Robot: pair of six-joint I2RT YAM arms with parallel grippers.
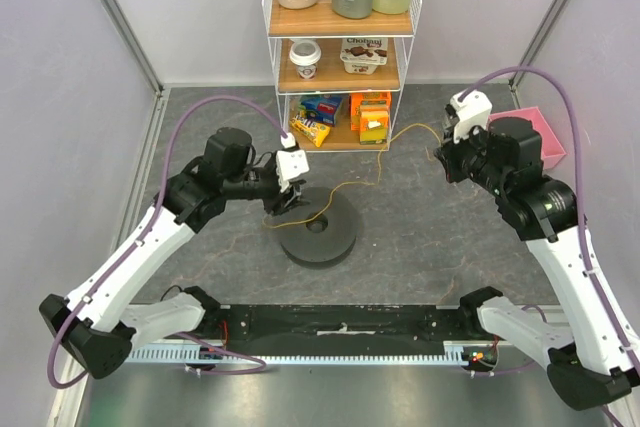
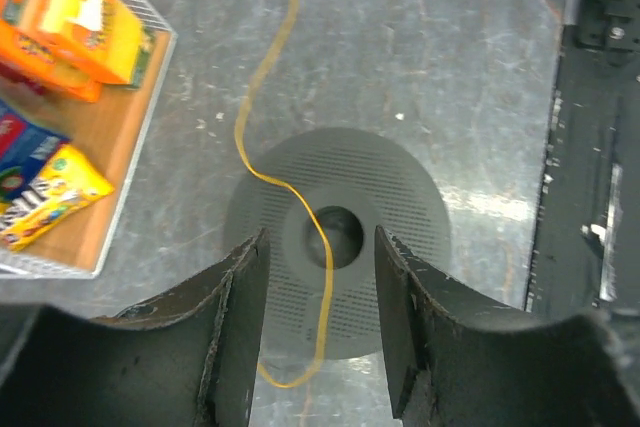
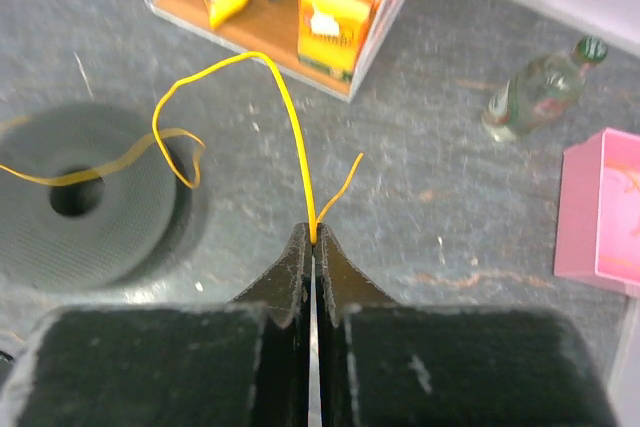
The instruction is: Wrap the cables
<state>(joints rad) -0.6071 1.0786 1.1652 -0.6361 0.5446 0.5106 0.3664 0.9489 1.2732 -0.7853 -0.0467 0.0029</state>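
Jaws of the right gripper [image 3: 313, 238], low at frame centre, pinch the yellow cable [image 3: 296, 137], which climbs up-frame, arcs left and trails onto the grey spool [image 3: 130, 222], where the left gripper [image 2: 321, 239] hangs spread, cable running lengthwise between its fingers.

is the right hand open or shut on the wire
Shut: in the right wrist view the right hand pinches the yellow wire between touching fingertips.

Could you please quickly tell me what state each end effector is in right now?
Left end effector: open above the spool.
Right end effector: shut on the yellow cable.
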